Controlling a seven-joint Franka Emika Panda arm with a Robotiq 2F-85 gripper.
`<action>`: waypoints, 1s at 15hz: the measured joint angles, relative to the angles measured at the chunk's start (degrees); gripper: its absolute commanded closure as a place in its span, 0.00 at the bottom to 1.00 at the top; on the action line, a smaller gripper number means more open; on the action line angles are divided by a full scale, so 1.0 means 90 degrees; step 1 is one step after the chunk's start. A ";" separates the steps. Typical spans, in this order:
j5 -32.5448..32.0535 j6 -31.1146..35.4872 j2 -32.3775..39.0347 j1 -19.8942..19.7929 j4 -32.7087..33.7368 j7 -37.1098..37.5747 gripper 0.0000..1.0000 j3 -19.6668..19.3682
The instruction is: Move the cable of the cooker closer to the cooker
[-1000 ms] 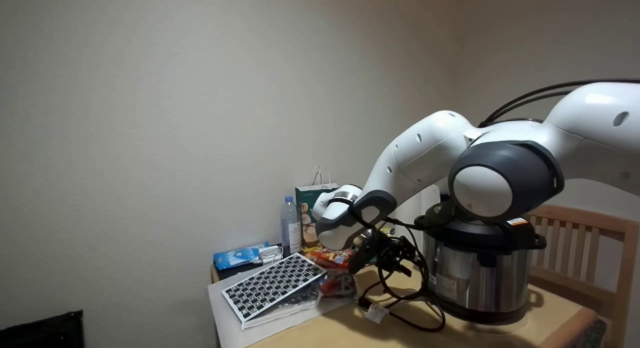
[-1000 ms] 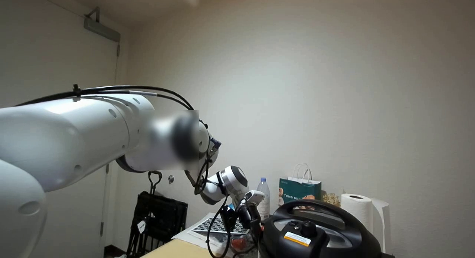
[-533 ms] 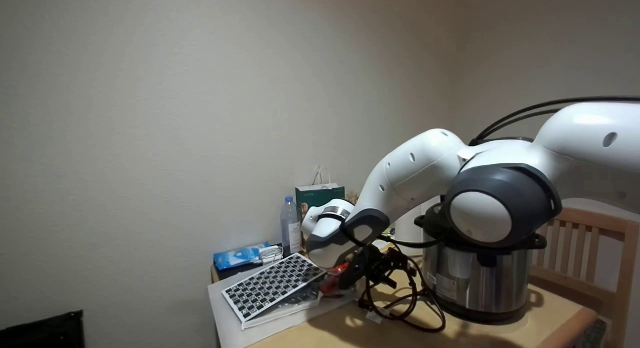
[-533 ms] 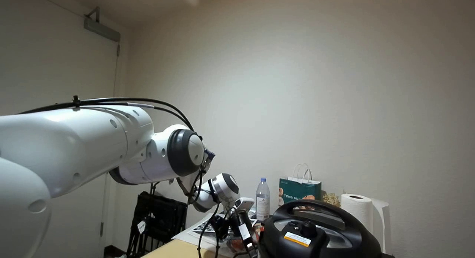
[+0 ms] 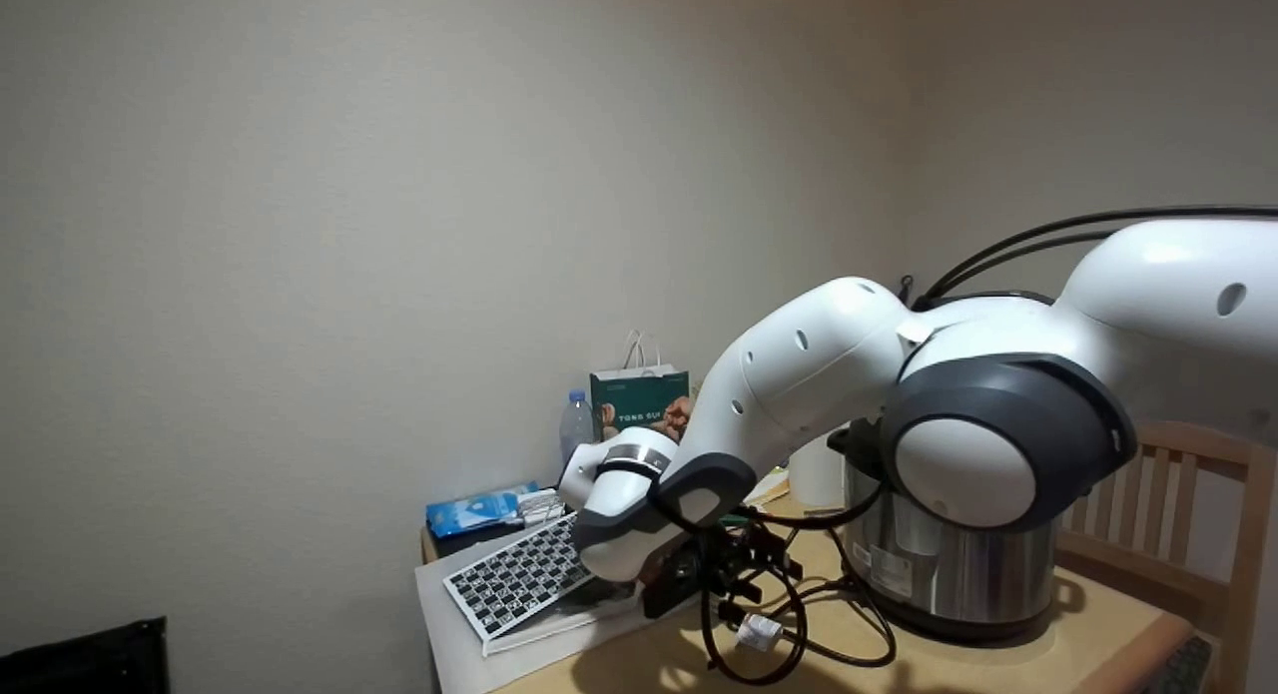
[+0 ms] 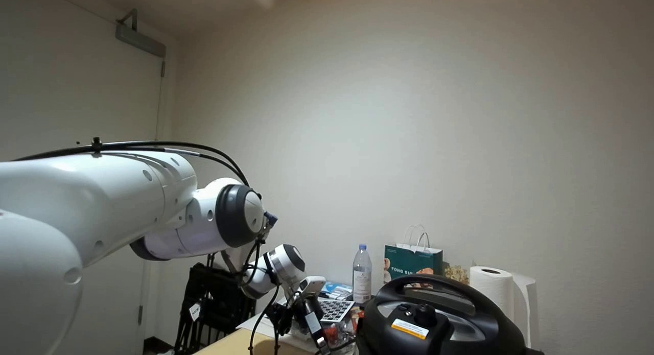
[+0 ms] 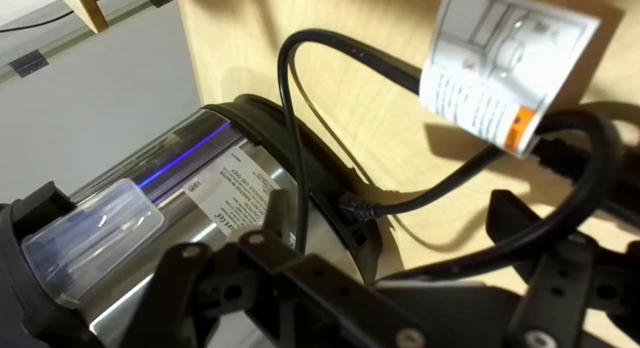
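Black cable (image 7: 370,56), seemingly one; one cooker (image 5: 958,574).

One robot arm (image 5: 819,359) showed in both exterior views, with one cooker (image 5: 954,574) at the lower right of the frame. In an exterior view there were one bottle (image 6: 362,281), one paper bag (image 6: 413,260) and one paper-towel roll (image 6: 491,293) in the lower right quarter, and one door (image 6: 87,89) at upper left. In an exterior view, the lower left quarter had one blue packet (image 5: 477,514) and one checkered panel (image 5: 519,576), the lower right one chair (image 5: 1253,534). The wrist view had one power cable (image 7: 445,187) right of centre, one printed tag (image 7: 505,67) at upper right, and one gripper (image 7: 390,208) with two fingers (image 7: 510,215) at the bottom.
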 measured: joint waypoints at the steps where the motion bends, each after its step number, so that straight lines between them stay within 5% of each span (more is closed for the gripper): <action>1: -0.0029 0.0018 0.0023 0.0078 -0.0003 0.0000 0.00 -0.0001; 8: -0.0446 0.0416 0.0126 0.0295 -0.0082 0.0007 0.00 -0.0033; 15: -0.0080 0.2251 0.0042 -0.0054 -0.0052 0.0236 0.00 0.0135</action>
